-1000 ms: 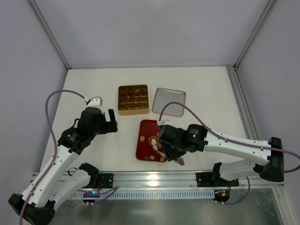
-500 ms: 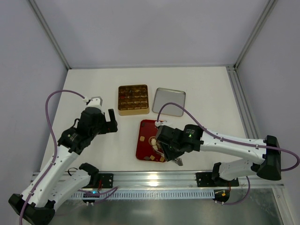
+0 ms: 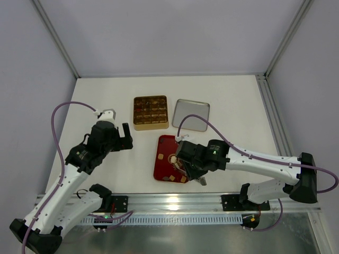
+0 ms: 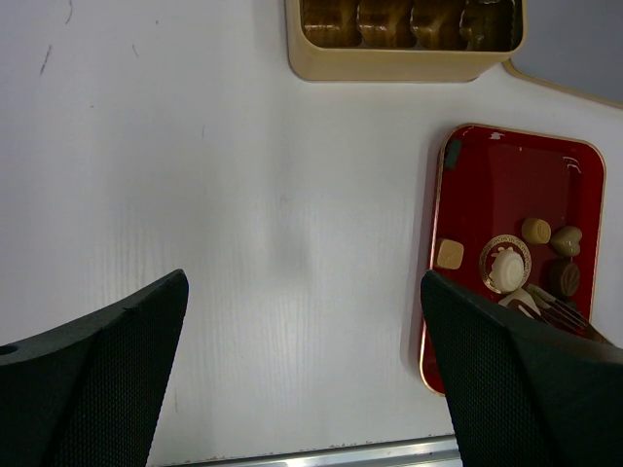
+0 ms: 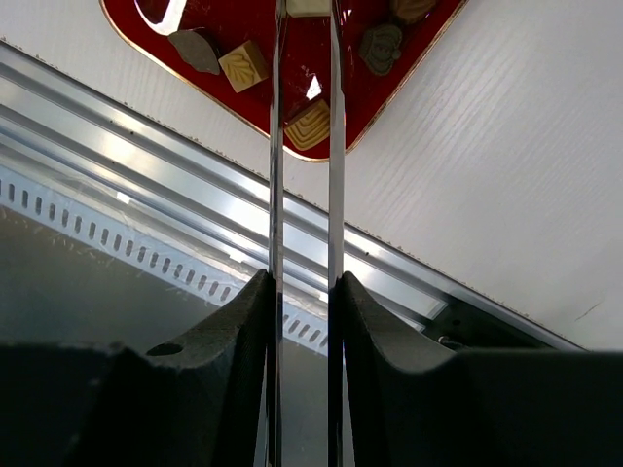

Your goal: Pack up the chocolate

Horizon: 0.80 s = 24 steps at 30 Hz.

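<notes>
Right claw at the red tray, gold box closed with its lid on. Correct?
No: the gold box is open, compartments showing, its silver lid lying beside it, per the top external view. The right claw is at the red tray.

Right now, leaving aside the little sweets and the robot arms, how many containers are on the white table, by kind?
red tray: 1
gold gridded box: 1
silver metal tray: 1
Total: 3
</notes>
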Tool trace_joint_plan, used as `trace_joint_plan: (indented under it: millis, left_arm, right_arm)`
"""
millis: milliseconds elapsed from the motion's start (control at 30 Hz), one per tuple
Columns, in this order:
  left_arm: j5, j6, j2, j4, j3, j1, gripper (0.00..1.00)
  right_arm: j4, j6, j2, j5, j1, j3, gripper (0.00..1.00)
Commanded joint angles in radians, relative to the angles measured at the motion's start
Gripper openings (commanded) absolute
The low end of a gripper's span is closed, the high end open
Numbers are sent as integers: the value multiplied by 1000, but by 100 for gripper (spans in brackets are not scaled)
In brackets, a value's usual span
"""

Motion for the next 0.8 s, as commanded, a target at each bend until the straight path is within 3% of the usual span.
trace_joint_plan:
  millis: [0, 767]
  left_arm:
    - [-6, 3, -13, 22, -1, 4, 100]
    - [-7, 5, -13, 22, 1, 4, 100]
  right_arm:
    - [-23, -4, -14, 45, 5, 69, 29]
    - [2, -23, -34, 74, -3, 123, 28]
